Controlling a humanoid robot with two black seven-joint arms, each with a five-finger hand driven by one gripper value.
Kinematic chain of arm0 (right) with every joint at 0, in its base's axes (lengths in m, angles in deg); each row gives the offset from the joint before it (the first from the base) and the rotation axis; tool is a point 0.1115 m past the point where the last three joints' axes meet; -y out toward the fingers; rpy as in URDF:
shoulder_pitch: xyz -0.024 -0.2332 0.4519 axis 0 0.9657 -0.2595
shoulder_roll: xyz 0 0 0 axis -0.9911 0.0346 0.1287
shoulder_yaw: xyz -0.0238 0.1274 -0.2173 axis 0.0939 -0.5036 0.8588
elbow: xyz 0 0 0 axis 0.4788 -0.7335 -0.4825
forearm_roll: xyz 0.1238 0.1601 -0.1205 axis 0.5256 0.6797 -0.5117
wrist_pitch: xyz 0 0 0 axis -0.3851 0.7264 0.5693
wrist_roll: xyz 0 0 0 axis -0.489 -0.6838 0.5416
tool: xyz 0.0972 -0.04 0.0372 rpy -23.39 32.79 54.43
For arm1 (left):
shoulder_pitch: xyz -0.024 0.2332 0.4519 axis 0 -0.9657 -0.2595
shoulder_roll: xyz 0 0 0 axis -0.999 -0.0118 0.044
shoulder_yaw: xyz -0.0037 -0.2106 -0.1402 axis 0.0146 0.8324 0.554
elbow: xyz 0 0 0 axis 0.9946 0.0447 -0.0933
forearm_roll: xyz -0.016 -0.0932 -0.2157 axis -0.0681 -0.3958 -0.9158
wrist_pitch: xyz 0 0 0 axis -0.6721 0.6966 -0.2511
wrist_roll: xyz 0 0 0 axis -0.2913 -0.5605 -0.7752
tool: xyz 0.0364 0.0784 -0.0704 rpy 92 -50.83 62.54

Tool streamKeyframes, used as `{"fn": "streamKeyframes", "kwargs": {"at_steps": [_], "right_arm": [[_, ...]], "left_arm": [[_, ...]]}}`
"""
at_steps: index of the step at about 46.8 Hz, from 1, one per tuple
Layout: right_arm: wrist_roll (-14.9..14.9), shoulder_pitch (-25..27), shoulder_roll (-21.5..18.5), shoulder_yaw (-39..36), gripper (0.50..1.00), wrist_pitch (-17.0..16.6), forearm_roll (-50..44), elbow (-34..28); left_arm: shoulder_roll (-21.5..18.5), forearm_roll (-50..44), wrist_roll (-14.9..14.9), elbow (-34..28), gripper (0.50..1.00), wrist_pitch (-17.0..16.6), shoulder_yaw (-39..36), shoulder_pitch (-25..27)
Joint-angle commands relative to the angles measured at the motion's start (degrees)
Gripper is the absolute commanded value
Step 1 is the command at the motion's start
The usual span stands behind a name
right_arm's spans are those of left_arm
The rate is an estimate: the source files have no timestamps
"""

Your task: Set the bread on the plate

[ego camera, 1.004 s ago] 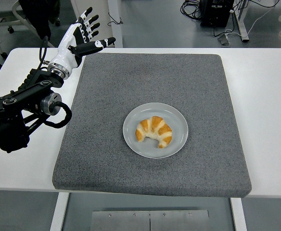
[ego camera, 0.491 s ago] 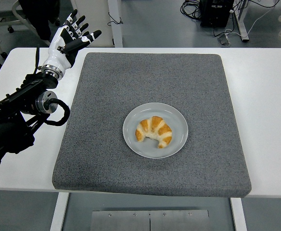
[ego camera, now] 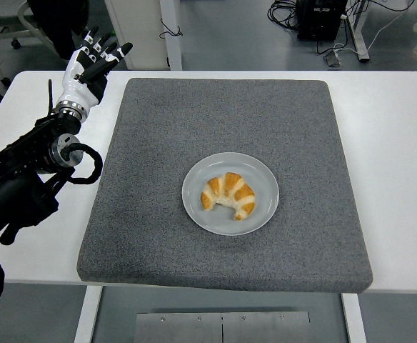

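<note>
White table [ego camera: 398,143] fills most of the view, its near edge running along the bottom, and a big grey mat [ego camera: 158,236] covers the middle of it, round-cornered and a little wider toward the viewer.

Nearest, below the table's front edge, a metal panel [ego camera: 223,327] shows at 6 o'clock.

On the mat, a touch toward 6 o'clock from its centre, sits a pale round plate [ego camera: 263,175]. The bread [ego camera: 228,194], a golden croissant with paler bands across it, lies on the plate, its curved back toward 12 o'clock and its two tips pointing toward 6 o'clock. It rests wholly inside the rim, slightly to the 7 o'clock side of the plate's middle. Nothing touches it.

At 9 o'clock the left arm [ego camera: 23,186] comes in from the left edge, black, with a looped cable beside its wrist joint. It lies over the bare table strip left of the mat. Further on, at about 10 to 11 o'clock, the left hand [ego camera: 87,63] is raised at the table's far left corner, well apart from the plate and clear of the mat. Its shell is white, its fingers [ego camera: 107,54] black with white bands; they are spread and straight, pointing toward 1 o'clock, and they hold nothing.

Beyond the table lies a grey floor. A white post [ego camera: 170,32] stands at 12 o'clock, a chair base [ego camera: 8,32] at 10 o'clock, and dark equipment with cables [ego camera: 323,18] at 1 o'clock.
</note>
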Motion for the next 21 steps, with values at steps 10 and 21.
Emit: {"fn": "streamKeyframes", "kwargs": {"at_steps": [10,21], "right_arm": [[0.00,-0.26,0.00,0.00,1.000,-0.08,0.00,0.17],[0.00,0.00,0.00,0.09,1.000,-0.08,0.00,0.17]], "left_arm": [[0.04,-0.45,-0.09,0.96,0.974,2.09,1.24,-0.04],[0.66,-0.36,-1.41,1.14,0.974,2.62,2.82,-0.04]]}}
